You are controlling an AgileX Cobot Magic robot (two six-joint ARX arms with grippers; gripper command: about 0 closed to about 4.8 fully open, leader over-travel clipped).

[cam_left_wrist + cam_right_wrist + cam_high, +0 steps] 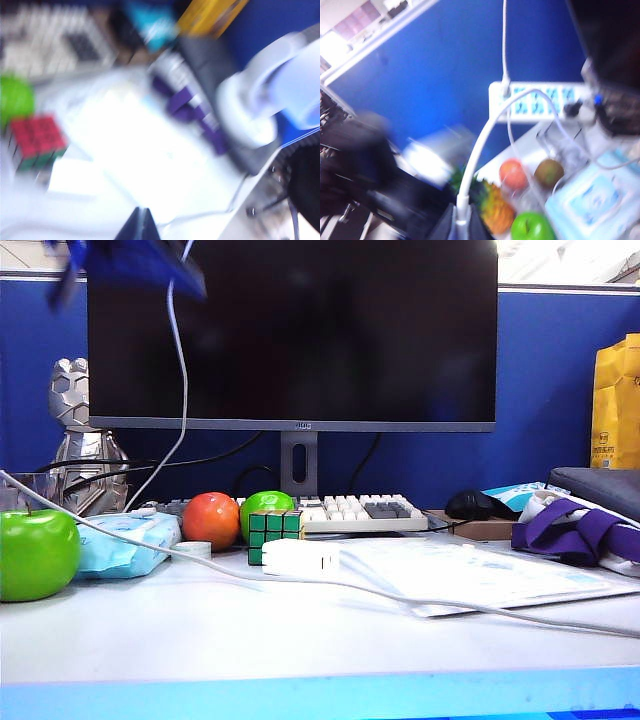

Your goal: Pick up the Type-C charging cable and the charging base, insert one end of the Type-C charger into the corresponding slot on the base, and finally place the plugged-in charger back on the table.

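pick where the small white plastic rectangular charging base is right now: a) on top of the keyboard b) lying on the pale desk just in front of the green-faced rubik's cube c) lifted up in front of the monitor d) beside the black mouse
b: the small white plastic charging base lies on the pale table right before the green-faced Rubik's cube, no gripper on it.

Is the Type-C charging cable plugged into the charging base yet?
Not yet: the charging base lies on the table, while the right gripper holds the cable's end.
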